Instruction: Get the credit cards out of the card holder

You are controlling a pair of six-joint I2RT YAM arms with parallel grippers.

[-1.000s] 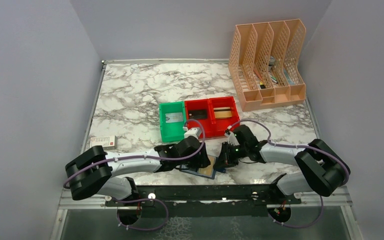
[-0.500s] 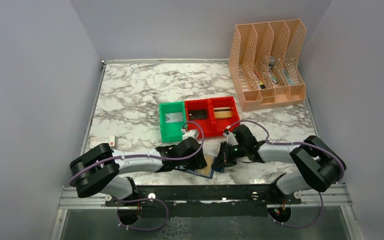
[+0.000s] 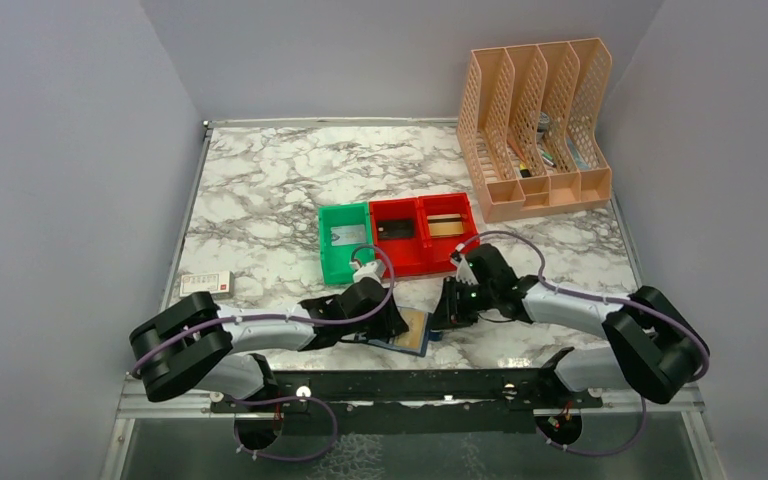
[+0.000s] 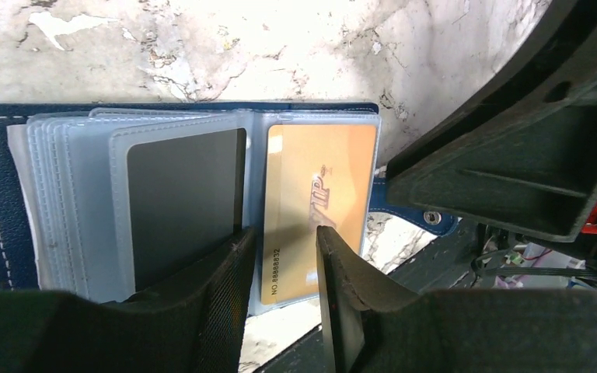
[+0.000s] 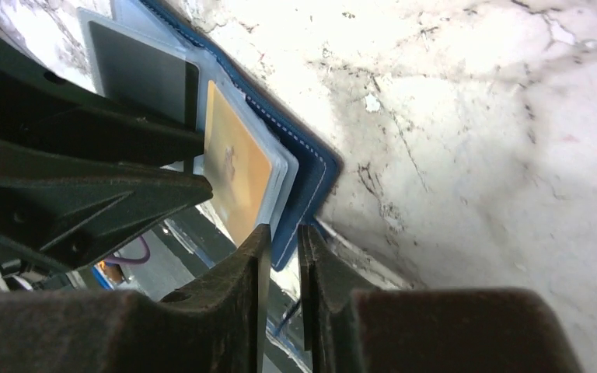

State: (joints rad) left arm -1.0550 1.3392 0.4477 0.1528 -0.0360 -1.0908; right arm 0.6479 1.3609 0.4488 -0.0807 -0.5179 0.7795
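Note:
The card holder (image 3: 412, 337), a navy bifold, lies open at the table's near edge. The left wrist view shows its clear sleeves (image 4: 70, 194) holding a dark card (image 4: 183, 198) and a gold card (image 4: 322, 194). My left gripper (image 4: 284, 245) is open, its fingers astride the gold card's left part, just above it; from above it sits at the holder's left (image 3: 392, 322). My right gripper (image 5: 284, 252) is nearly closed on the holder's blue edge (image 5: 311, 183) at its right side (image 3: 442, 318). The gold card also shows in the right wrist view (image 5: 237, 179).
A green bin (image 3: 345, 262) and a red double bin (image 3: 417, 262) stand just behind the grippers, with cards inside. A peach file organiser (image 3: 535, 130) is at the back right. A small white and red box (image 3: 205, 283) lies at the left edge. The black front rail (image 3: 410, 385) runs right below the holder.
My left gripper has come down closer to the gold card. My right gripper has barely moved at the holder's edge.

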